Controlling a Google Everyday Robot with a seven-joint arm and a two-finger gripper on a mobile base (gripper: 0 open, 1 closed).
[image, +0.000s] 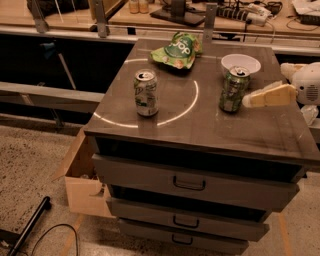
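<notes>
Green can (233, 91) is standing upright at the right middle of the grey cabinet top (190, 125), in front of a white bowl (241, 62). The gripper (252, 100) is hovering just right of it; it is fully open. A cardboard box (82, 190) is sitting on the speckled floor.

Beige pincer (248, 102) just beside green can (233, 89), silver can (145, 93), chip bag (176, 50), white bowl (241, 62)
</notes>
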